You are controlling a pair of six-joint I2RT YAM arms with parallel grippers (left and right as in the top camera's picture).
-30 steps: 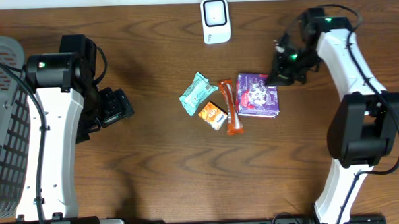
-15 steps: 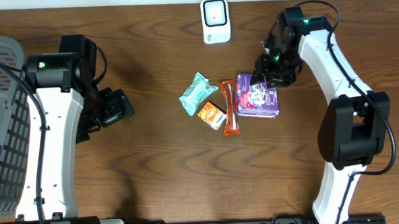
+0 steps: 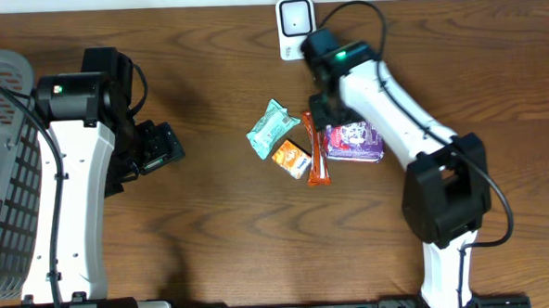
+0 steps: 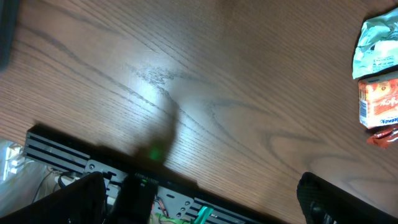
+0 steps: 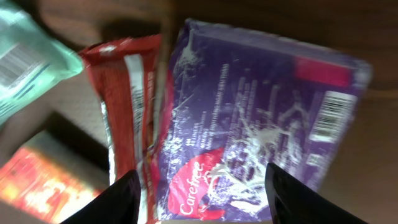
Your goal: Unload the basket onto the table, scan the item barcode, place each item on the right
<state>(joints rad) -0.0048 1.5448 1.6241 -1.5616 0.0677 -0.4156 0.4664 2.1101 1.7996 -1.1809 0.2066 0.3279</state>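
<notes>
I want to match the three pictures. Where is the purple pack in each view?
Overhead: purple pack right of centre, touching the red bar.
Left wrist: not in it.
Right wrist: fills the centre and right.
Shared landmark: the teal packet, seen in all three views.

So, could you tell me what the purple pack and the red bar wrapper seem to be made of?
Purple pack: soft plastic film, slightly glossy, judging by its sheen and rounded edges; possibly coated paper.
Red bar wrapper: thin glossy plastic foil, with crinkles and glints.
</notes>
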